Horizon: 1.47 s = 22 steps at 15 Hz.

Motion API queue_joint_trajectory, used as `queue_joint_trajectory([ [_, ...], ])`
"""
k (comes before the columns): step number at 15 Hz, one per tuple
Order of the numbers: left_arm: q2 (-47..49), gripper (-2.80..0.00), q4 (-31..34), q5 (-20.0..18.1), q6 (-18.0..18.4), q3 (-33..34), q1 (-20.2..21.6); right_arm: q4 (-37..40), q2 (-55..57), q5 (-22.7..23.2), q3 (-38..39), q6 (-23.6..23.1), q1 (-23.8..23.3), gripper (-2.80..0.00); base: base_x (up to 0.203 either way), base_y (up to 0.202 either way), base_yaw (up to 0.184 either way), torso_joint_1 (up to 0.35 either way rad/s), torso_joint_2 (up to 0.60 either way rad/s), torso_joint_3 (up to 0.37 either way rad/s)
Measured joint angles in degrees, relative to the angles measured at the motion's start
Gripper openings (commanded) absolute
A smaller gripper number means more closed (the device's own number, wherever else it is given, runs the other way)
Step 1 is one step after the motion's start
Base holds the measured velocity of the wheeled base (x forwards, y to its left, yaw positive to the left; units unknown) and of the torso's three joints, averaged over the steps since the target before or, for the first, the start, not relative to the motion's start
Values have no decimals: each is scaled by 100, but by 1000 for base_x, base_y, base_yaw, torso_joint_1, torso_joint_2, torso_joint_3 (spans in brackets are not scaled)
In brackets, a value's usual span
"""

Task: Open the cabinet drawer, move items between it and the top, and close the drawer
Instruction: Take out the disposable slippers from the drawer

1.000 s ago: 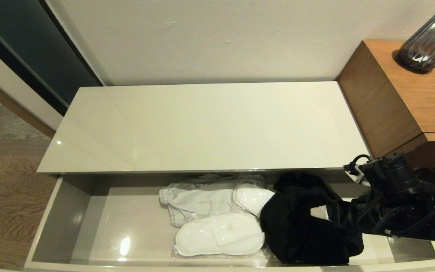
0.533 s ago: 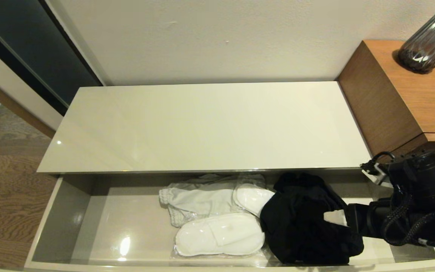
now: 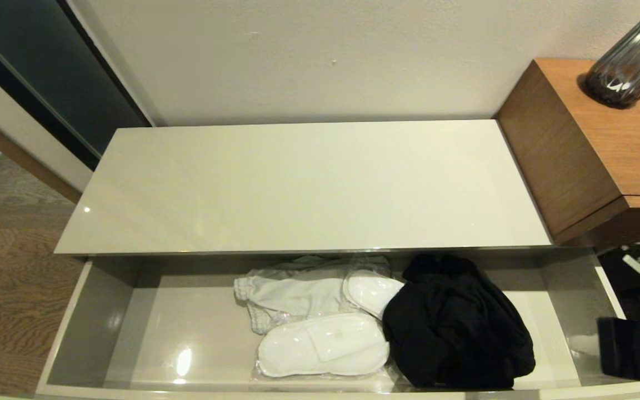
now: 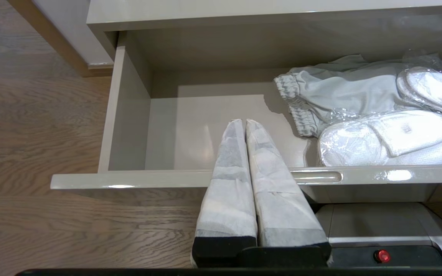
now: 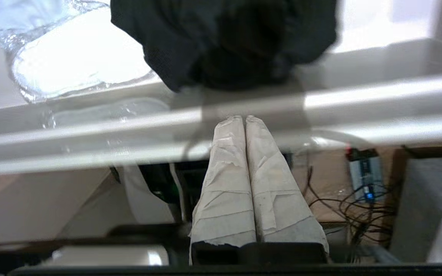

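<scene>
Drawer [image 3: 84, 322], glossy beige, open, holds black garment [image 3: 456, 325] by its right end, grey garment [image 3: 292, 294] and wrapped slippers [image 3: 323, 344] mid-drawer; both grippers' fingers [image 4: 240, 161] [image 5: 240, 153] pressed together, empty.

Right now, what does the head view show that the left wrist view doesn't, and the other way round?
Only the head view shows the whole glossy beige-cream cabinet top, the brown wooden unit carrying a dark ribbed glass vase, and the black cloth garment in the drawer.

Only the left wrist view shows the left tool, shut, in front of the drawer's oblong handle notch.

Both show the open beige drawer, the light grey elastic-banded garment and the plastic-wrapped white slippers.
</scene>
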Motion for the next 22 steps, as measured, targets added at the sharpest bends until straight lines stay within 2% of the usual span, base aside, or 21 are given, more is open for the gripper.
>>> queue_joint_trajectory([
  [6,0,-280,1,3,0,0,1,2398,-2011,-100,-306,-31,-436,-280,0,0,0,0,0,0],
  [9,0,-280,4,0,2,0,4,2687,-2709,16,-293,-179,-484,-280,0,0,0,0,0,0],
  [12,0,-280,4,0,0,0,0,2901,-3038,31,-1021,-425,-569,-280,0,0,0,0,0,0],
  [14,0,-280,4,2,2,0,0,3592,-3135,260,-1575,-424,-783,-280,0,0,0,0,0,0],
  [16,0,-280,4,-2,2,-2,4,4223,-3364,599,-1837,-482,-1219,-280,0,0,0,0,0,0],
  [19,0,-280,2,3,0,-2,-5,4869,-3908,1208,-1924,-1233,-2105,-280,0,0,0,0,0,0],
  [22,0,-280,9,-1,-20,0,1,4622,-4537,1531,-1503,-1782,-2279,-280,0,0,0,0,0,0],
])
